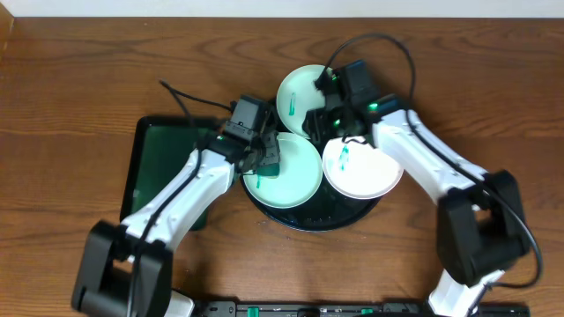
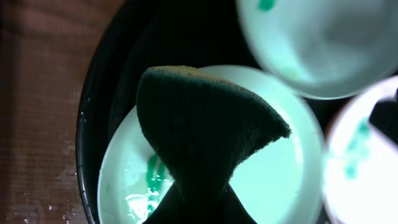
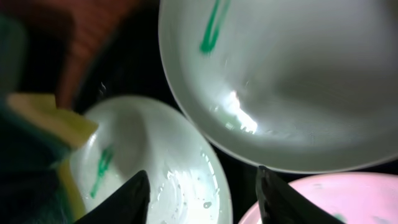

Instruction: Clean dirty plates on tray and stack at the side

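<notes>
Overhead: three plates (far plate (image 1: 304, 88), left plate (image 1: 291, 173), right plate (image 1: 361, 169)) lie on one black tray (image 1: 308, 220); two arms are bent inward, left gripper (image 1: 264, 157) over the left plate | Left wrist: one sponge (image 2: 205, 124) is pinched above the smeared left plate | Right wrist: right gripper (image 3: 202, 186) is shown with fingers (image 3: 134, 199) spread, empty; sponge's yellow face visible here too.

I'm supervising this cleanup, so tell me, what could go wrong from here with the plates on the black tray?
The left tool grips a sponge over the smeared left plate, which nothing holds; the right tool is open, so wiping may shove it into its neighbours. The right plate seems to overhang the black tray rim and could tip off.
</notes>
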